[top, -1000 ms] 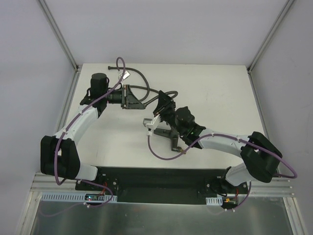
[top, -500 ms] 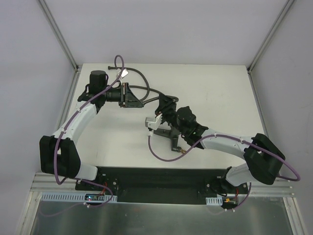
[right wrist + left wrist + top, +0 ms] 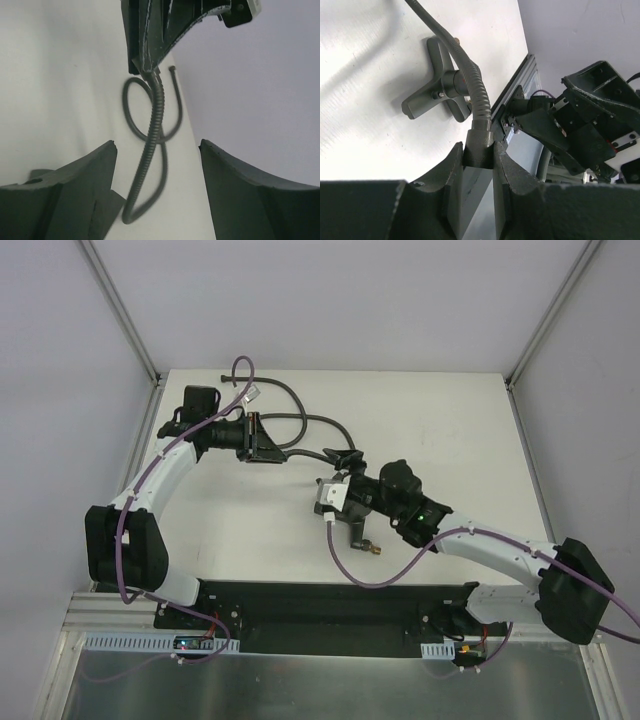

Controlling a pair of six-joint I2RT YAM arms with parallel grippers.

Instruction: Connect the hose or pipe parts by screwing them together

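From above, the left gripper (image 3: 268, 440) has its jaws pinched on the hose (image 3: 287, 392), a long, thin, dark grey line that starts near the far left edge of the white counter (image 3: 450, 420), loops across itself and runs toward the right gripper (image 3: 345, 458), then turns back to the left one. The forked fitting (image 3: 355, 530), short and dark grey with 1 brass threaded end (image 3: 375, 548) showing, lies on the counter just below the right gripper, apart from both grippers. In the left wrist view, the 2 jaws clamp a smooth sleeve of the hose (image 3: 470, 80), whose ribbed length passes over the fitting (image 3: 432, 95); I cannot tell whether they touch. In the right wrist view, the jaws stand spread with nothing held, and the ribbed hose (image 3: 156, 105) loops on the counter beyond them.
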